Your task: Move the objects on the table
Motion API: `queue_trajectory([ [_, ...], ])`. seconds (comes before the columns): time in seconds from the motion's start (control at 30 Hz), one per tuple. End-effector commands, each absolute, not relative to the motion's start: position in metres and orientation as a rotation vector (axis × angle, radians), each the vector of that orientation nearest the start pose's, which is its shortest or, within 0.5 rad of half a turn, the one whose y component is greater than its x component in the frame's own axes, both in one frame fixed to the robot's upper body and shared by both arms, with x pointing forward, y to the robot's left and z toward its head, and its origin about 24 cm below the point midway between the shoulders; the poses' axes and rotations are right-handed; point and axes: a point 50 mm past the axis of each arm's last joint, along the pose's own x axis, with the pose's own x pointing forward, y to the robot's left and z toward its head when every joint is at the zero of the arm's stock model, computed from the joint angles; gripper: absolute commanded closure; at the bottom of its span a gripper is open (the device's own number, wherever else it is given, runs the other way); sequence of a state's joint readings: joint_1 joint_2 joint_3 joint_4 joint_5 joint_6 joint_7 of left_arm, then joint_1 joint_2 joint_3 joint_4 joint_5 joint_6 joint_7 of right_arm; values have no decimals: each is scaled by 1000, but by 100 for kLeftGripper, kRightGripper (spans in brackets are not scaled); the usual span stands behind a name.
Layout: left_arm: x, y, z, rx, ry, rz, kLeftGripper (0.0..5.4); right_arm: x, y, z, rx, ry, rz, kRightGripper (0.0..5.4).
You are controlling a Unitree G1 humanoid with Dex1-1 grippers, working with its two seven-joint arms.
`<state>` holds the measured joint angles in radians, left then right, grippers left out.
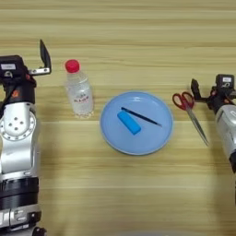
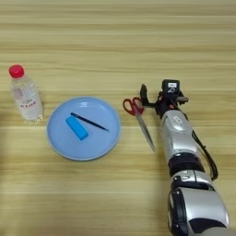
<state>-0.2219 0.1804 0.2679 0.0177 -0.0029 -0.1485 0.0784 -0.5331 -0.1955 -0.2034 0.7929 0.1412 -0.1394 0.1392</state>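
Note:
A clear bottle with a red cap and red label stands upright on the table, left of a light-blue plate. On the plate lie a light-blue block and, just behind it, a thin black stick. My left gripper is at the left edge, open and holding nothing, with one finger raised a little left of the bottle's cap. My right gripper is open to the right of the plate. Its left finger stands close beside the handles of the scissors.
Red-handled scissors lie between the plate and my right arm, blades pointing toward the near edge. My left arm runs down the left side. Bare wood stretches behind the things and along the front.

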Motion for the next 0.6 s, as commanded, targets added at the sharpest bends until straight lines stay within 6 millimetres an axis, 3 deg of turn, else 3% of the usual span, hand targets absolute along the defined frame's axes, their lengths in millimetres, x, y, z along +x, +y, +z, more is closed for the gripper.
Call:
queue_trajectory([
  [0.03,287,241,119,174,-345,325,2,345,-209,43,42,90,-24,0],
  [0.6,303,242,77,218,-171,312,2,345,-211,43,41,87,-21,0],
])
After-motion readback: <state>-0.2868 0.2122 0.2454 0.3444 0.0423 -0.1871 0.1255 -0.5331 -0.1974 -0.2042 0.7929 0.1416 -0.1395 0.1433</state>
